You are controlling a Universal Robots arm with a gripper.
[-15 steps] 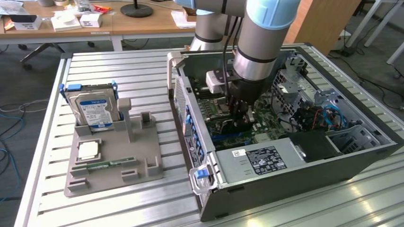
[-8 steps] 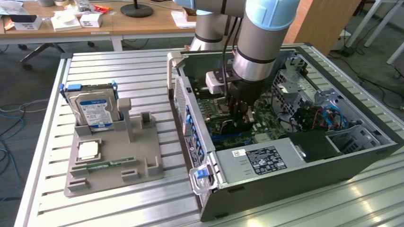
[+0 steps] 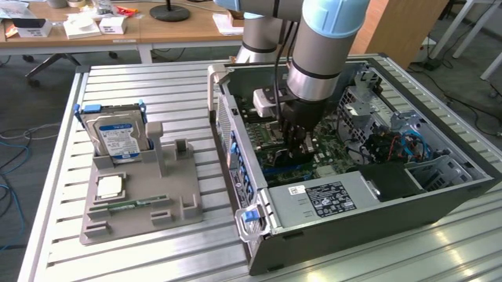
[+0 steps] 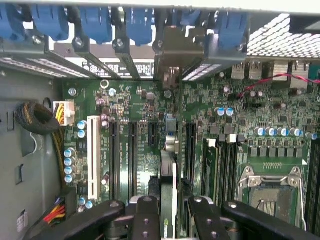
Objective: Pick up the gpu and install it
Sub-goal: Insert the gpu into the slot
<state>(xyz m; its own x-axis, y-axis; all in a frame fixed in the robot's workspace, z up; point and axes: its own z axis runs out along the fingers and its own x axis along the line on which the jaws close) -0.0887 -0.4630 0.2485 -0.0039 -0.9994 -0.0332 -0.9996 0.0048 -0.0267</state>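
Observation:
My gripper (image 3: 299, 148) reaches down into the open computer case (image 3: 353, 202), over the green motherboard (image 4: 135, 100). Its black fingers (image 4: 146, 216) are shut on the gpu (image 4: 169, 150), which I see edge-on in the wrist view. The card stands upright on the board among the long black expansion slots (image 4: 132, 150). Its silver bracket (image 4: 176, 50) lies against the rear wall of the case, beside the blue slot clips (image 4: 95, 22). I cannot tell whether the card's edge sits fully in a slot.
On the slatted table at the exterior view's left stands a grey holder tray (image 3: 141, 220) with a silver hard drive (image 3: 117, 138) upright and a green memory stick (image 3: 129, 204) lying flat. A silver power supply (image 3: 330, 197) and drive cages (image 3: 400, 126) crowd the case.

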